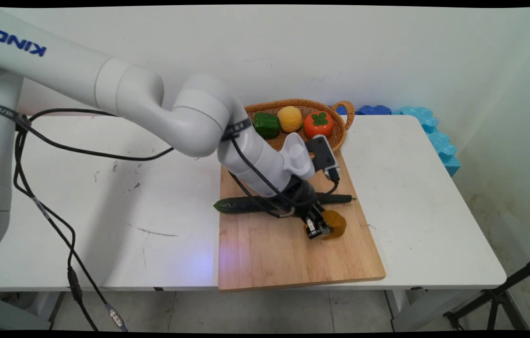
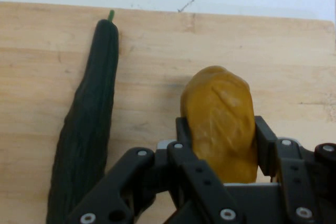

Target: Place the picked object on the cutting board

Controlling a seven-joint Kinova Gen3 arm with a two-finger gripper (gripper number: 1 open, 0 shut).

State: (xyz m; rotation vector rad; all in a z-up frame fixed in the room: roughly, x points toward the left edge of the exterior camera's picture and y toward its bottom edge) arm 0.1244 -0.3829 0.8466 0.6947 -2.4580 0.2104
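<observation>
A white counter [image 1: 105, 197] stood against a pale wall, with blue foam pieces [image 1: 434, 134] wedged along its far right corner. On the right half of the counter lay a wooden cutting board [image 1: 265, 253], its near edge reaching the counter's front edge. Behind the board, touching its far end, sat a woven basket [image 1: 346, 112] with a handle on its right side. In the basket lay a green pepper [image 1: 266, 124], a yellow round fruit [image 1: 290, 118] and a red-orange persimmon with a green calyx [image 1: 319, 124], side by side from left to right.

The arm reached in from the upper left and bent down over the board. Its fingers [image 1: 317, 230] were closed narrowly on a yellow-brown potato [image 1: 333, 224] at about the middle of the board. In the hand view the potato [image 2: 221, 121] sat between the two black fingers [image 2: 184, 135], one pad pressed to each flank, its rounded end pointing away from the hand. Whether the potato rested on the wood or was raised just off it could not be told.

A long dark green cucumber [image 1: 237, 205] lay across the board just behind the potato, its left end hanging past the board's left edge and its thin stem end pointing right; the wrist hid its middle. In the hand view the cucumber [image 2: 89, 135] ran beside the gripper on the left, near the potato but apart from it.
</observation>
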